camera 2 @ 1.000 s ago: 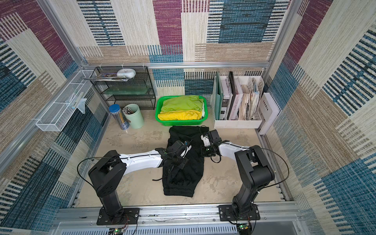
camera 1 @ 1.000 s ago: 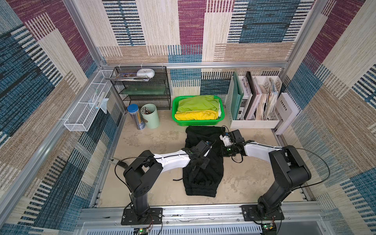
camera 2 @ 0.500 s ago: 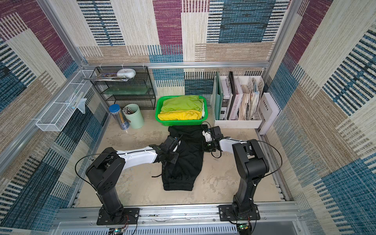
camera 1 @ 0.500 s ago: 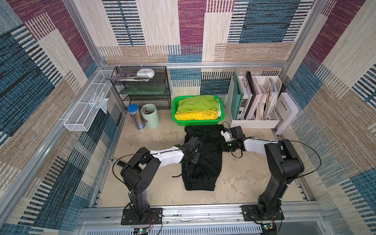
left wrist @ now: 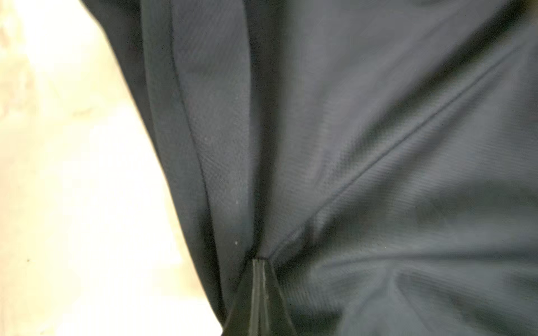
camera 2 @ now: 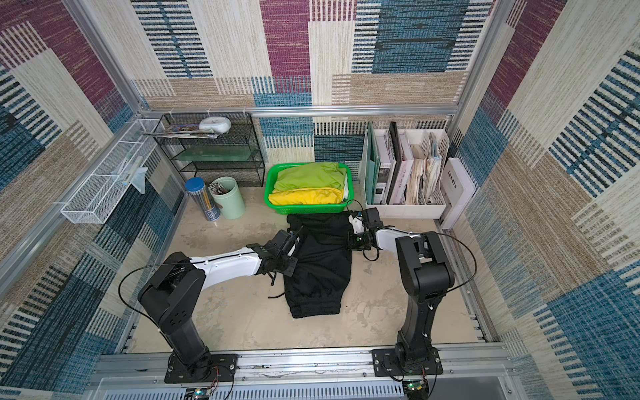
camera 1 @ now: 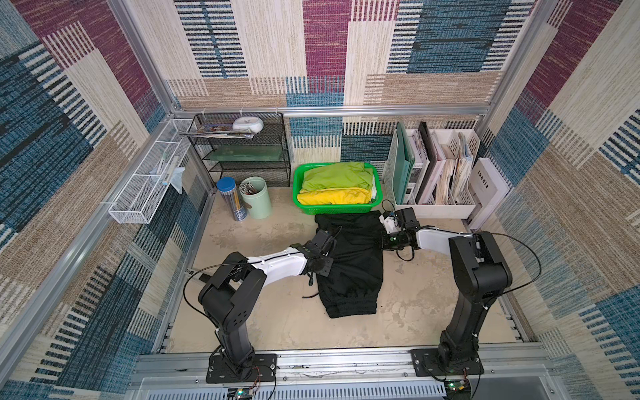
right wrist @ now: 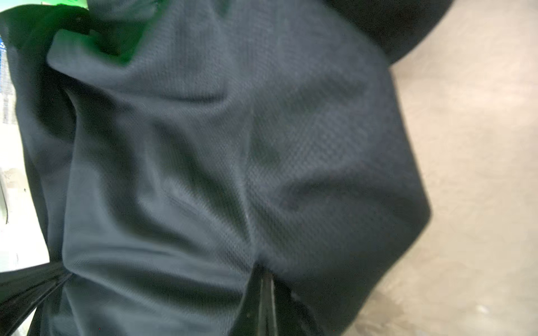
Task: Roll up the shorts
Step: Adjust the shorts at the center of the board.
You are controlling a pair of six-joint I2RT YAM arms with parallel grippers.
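The beige mottled tabletop (camera 1: 277, 322) begins at the arm bases. On it lie the plain black mesh shorts (camera 1: 349, 273), a long dark strip running straight out from the green plastic basket (camera 1: 336, 209) towards the bases. The bunched end is the one farthest from the basket. A thin black drawstring (camera 1: 309, 296) trails onto the tabletop from the strip's left edge near that end.

About halfway back towards the basket, the left gripper (left wrist: 260, 259) meets the left edge of the strip. Its jaws are clenched on a pinch of the fabric, and creases fan out from the closed tips. The right gripper (right wrist: 264, 266) is at the opposite edge, somewhat nearer the basket, and its jaws are likewise clenched on the shorts (the weave puckers right at the tips in the right wrist view).

The far hem of the shorts lies just in front of the basket's front wall; I cannot tell whether it touches. Inside the basket a lime-green folded cloth (camera 1: 336, 175) rests on a yellow folded cloth (camera 1: 332, 198).

Left of the basket stands a mint-green cylindrical cup (camera 1: 257, 202), with a clear jar with a blue lid (camera 1: 230, 202) just beyond it. Right of the basket sits a white plastic file organiser (camera 1: 440, 209) holding folders and papers. Behind the basket and to its left, a black wire-mesh shelf rack (camera 1: 242, 156) stands against the back wall.
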